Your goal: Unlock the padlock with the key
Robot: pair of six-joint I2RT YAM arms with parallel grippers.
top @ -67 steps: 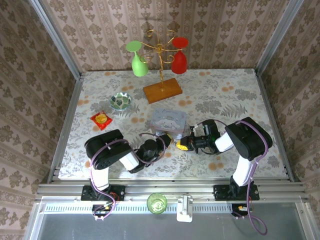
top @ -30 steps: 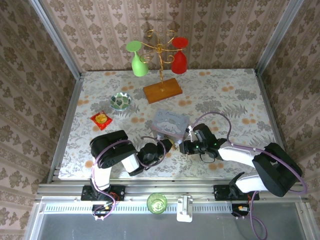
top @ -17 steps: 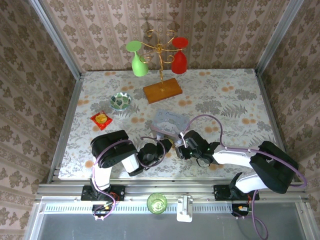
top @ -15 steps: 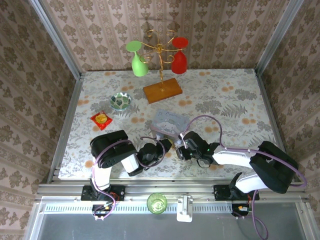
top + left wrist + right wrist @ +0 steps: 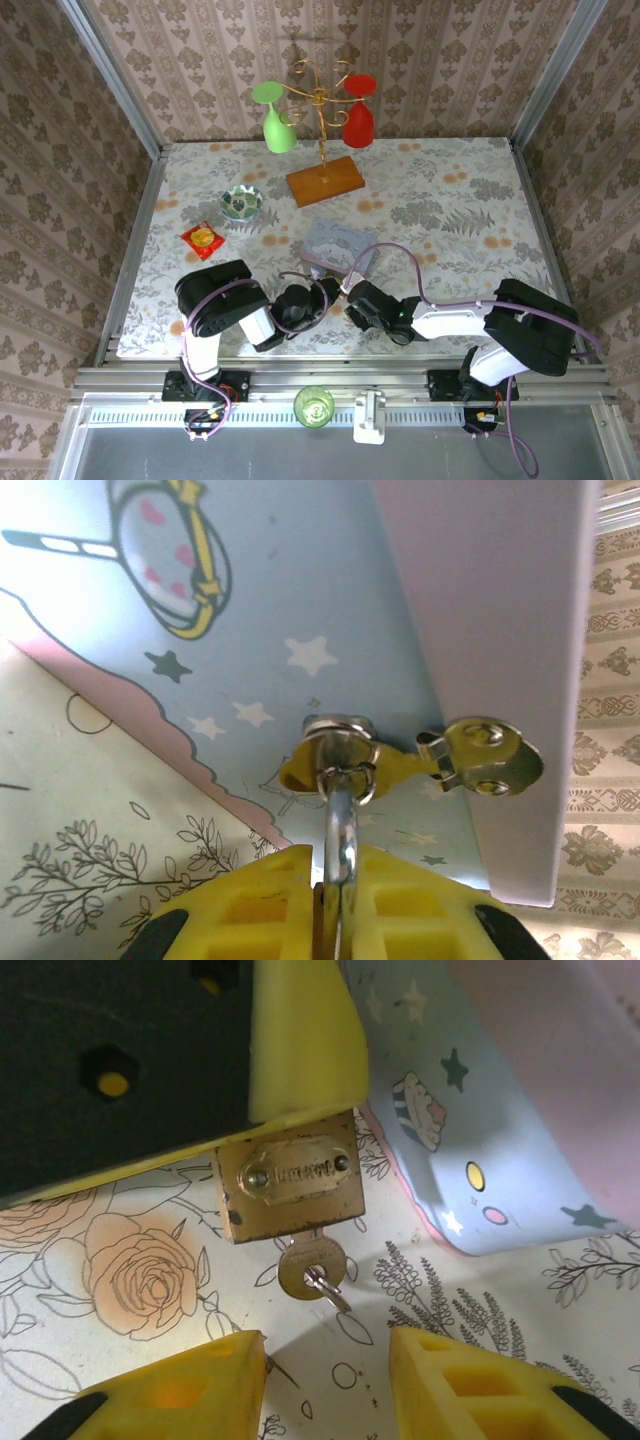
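Two hands converge: right hand (image 5: 328,1350), spread, has swung up to the key (image 5: 311,1268) at 6 o'clock of the padlock (image 5: 290,1188); left hand (image 5: 335,900) clenches its shackle (image 5: 338,825), so turning comes next.

Left tool (image 5: 326,292) and right tool (image 5: 350,297) close together beside tin (image 5: 338,243)

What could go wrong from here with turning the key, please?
The key is tiny and the right pincer is open just short of it; closing off-centre could knock it out of the padlock.
The left pincer grips at the thin shackle, so the body may swivel when twisted.
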